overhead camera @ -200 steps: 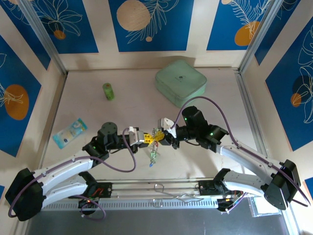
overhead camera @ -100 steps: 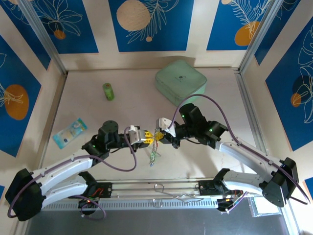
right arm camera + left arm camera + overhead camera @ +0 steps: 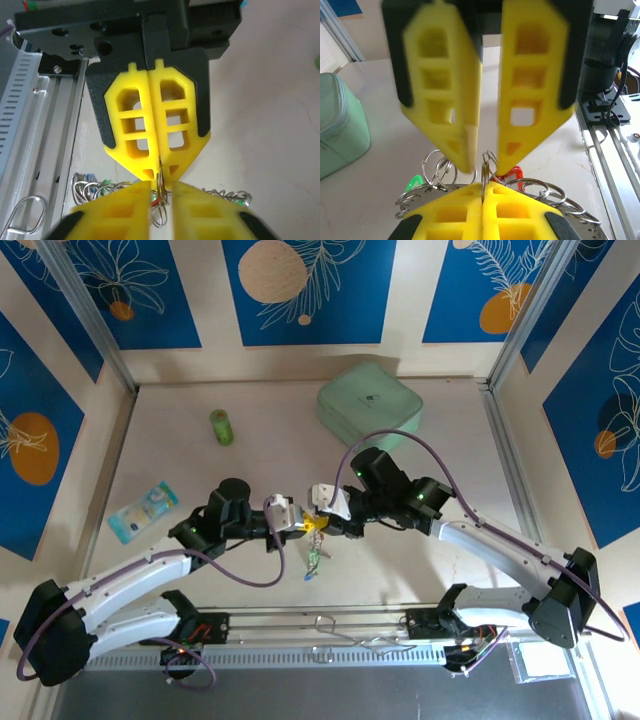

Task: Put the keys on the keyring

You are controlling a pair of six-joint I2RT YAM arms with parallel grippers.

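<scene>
The left hand (image 3: 158,172) pinches the large silvery jagged-rimmed metal keyring (image 3: 555,192) aloft, steadying it for the narrowly parted right hand (image 3: 483,167).

The left white arm (image 3: 130,585) reaches toward 3 o'clock, the right white arm (image 3: 490,540) toward 9 o'clock. They meet tip to tip. The left yellow-fingered gripper (image 3: 158,170) is pressed closed, while the right yellow-fingered gripper (image 3: 483,165) stands slightly parted.

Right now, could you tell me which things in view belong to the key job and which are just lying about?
For the job: keys; keyring.
Lying about: green box; green cylinder; blue packet.
</scene>
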